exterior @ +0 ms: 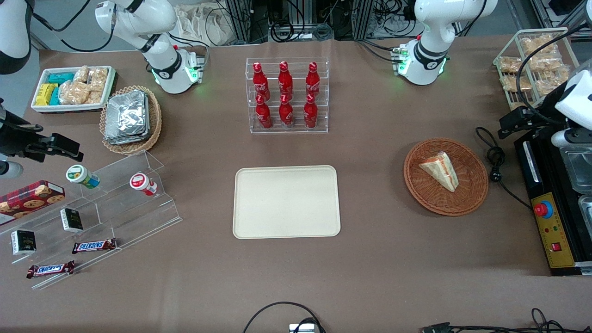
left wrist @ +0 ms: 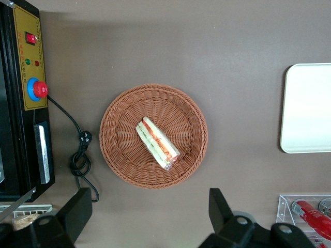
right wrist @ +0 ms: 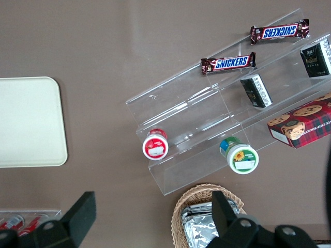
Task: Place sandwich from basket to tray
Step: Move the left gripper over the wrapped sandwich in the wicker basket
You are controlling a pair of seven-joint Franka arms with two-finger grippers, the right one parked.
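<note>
The left arm's tool (left wrist: 147, 219) is hanging high over the brown bench (exterior: 370, 277) with its two black fingers (left wrist: 220, 206) spread wide, gripping nothing. The left wrist view is showing this; in the front view the tool itself is visible at the upper right. Directly below the tool, the round reddish-brown woven wicker basket (left wrist: 153, 136) is sitting on the bench, and the small triangular white-bread sandwich (left wrist: 157, 142) is lying inside it near the middle. The wrist view is showing its cut edge, with red, orange and green filling stripes; the front view is showing mostly pale bread. Farther off, well apart from the basket, the flat cream-beige rectangular tray (exterior: 286, 202) is lying with nothing on it.
</note>
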